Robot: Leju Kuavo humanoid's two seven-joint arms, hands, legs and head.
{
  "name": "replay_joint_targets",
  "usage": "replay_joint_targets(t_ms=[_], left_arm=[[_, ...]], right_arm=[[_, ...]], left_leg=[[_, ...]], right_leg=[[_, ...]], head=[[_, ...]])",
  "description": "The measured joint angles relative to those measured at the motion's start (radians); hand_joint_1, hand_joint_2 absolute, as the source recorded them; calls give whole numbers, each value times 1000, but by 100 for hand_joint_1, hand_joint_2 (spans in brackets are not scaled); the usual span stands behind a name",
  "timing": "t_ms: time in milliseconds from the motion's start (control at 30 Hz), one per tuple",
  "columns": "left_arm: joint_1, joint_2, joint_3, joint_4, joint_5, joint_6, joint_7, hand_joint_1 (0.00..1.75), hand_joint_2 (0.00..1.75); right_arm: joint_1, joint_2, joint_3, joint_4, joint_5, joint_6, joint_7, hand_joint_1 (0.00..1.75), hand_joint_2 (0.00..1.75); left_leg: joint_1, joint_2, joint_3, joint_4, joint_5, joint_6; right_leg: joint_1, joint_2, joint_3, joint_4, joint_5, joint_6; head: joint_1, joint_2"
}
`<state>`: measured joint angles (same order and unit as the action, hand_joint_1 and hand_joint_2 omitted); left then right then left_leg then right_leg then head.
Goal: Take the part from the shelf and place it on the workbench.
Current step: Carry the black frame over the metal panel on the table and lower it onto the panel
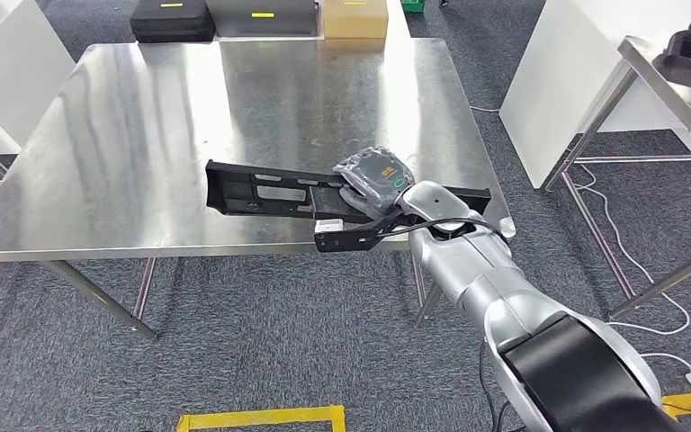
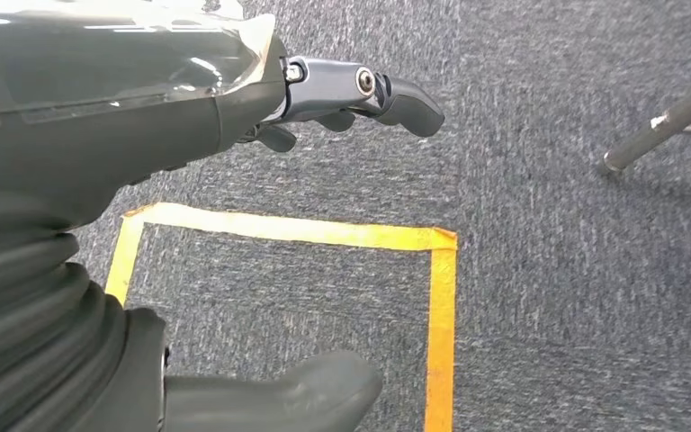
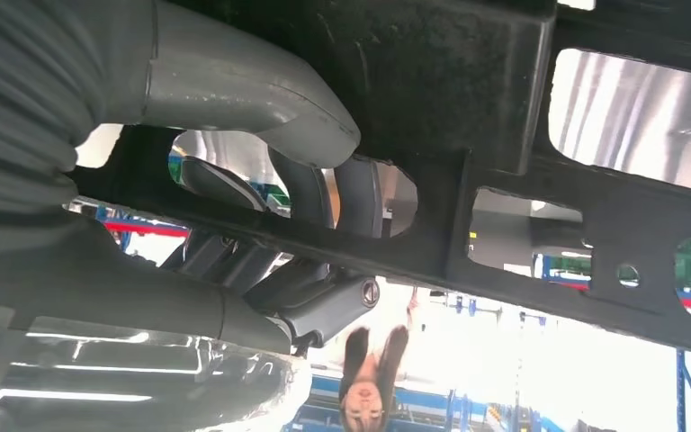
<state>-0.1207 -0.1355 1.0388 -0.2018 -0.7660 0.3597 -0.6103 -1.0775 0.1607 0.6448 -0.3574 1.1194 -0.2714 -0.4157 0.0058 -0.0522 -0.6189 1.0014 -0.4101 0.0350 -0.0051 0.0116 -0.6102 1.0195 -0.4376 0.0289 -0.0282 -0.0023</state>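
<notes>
My right robot hand [image 1: 371,184] grips the long black slotted plastic part [image 1: 270,192] above the steel table [image 1: 144,135]; my left robot hand [image 2: 342,99] hangs open, holding nothing.

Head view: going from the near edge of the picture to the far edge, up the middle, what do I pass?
Yellow floor tape → grey carpet → steel workbench with the long black part gripped by the right hand → the black case, grey case and tan box beyond the far edge.
</notes>
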Motion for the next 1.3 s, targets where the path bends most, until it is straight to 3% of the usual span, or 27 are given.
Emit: replay_joint_targets(t_ms=[100,167,267,300,333,367,467,533,633,733,900,1067,1300], left_arm=[[4,1,1,0,0,0,-2,0,175],[5,2,1,0,0,1,-2,0,175],[4,2,1,-1,0,0,-1,0,175],[4,2,1,-1,0,-1,-1,0,175],[5,2,1,-1,0,-1,-1,0,175],[5,3,1,-1,-1,-2,-1,0,175],[3,4,1,-1,-2,-3,2,0,175],[1,4,1,-1,-2,-4,6,0,175],[0,2,4,-1,-2,-4,12,0,175],[0,5,9,-1,-2,-7,10,0,175],[0,9,10,-1,-4,-11,-10,0,175],[0,10,19,-1,12,2,-32,0,175],[0,11,39,-1,25,-14,12,0,175]], right_arm=[[-1,-5,3,4,0,-1,8,175,175],[-3,-6,4,5,0,-1,13,175,175],[-3,-11,5,9,2,-1,27,175,175],[-1,-14,5,11,5,-2,32,175,175],[0,-16,6,13,8,-2,37,175,175],[2,-20,6,15,11,-3,41,175,175],[3,-30,8,17,10,-6,50,175,175],[1,-41,8,19,9,-11,58,175,175],[2,-58,4,23,-1,-20,66,175,175],[2,-68,-15,28,-25,-23,81,175,175],[4,-80,-34,36,-37,-28,92,175,175],[9,-82,-43,45,-25,-28,88,175,175],[15,-80,-47,46,-24,-35,88,175,175]], left_leg=[[3,-4,-4,4,-5,-14],[6,11,-18,37,-28,-26],[13,37,-100,210,-113,-43],[16,39,-127,260,-128,-48],[19,41,-139,278,-125,-51],[21,44,-133,257,-104,-53],[26,58,-43,72,-15,-53],[24,59,-14,13,-2,-45],[14,51,-14,10,-1,-38],[3,47,-14,11,-2,-29],[-1,47,-15,11,-3,-18],[-3,47,-15,11,-2,-15],[-2,47,-15,11,-1,-14]], right_leg=[[-2,-2,9,-18,8,-15],[-10,-7,15,-23,11,-25],[-12,-13,21,-24,8,-35],[-12,-15,22,-24,7,-36],[-12,-17,23,-24,6,-37],[-13,-18,23,-24,5,-36],[-11,-20,27,-21,-2,-26],[-2,-20,26,-18,-7,-22],[4,-24,26,-18,-8,-23],[2,-29,27,-22,-7,-20],[-2,-30,29,-27,-4,-14],[-4,-30,28,-28,-3,-1],[-4,-30,28,-27,-2,0]], head=[[1,0],[-2,0],[-8,0],[-8,0],[-8,0],[-8,0],[-8,0],[-6,0],[-5,0],[-6,0],[-6,0],[-6,0],[-6,0]])
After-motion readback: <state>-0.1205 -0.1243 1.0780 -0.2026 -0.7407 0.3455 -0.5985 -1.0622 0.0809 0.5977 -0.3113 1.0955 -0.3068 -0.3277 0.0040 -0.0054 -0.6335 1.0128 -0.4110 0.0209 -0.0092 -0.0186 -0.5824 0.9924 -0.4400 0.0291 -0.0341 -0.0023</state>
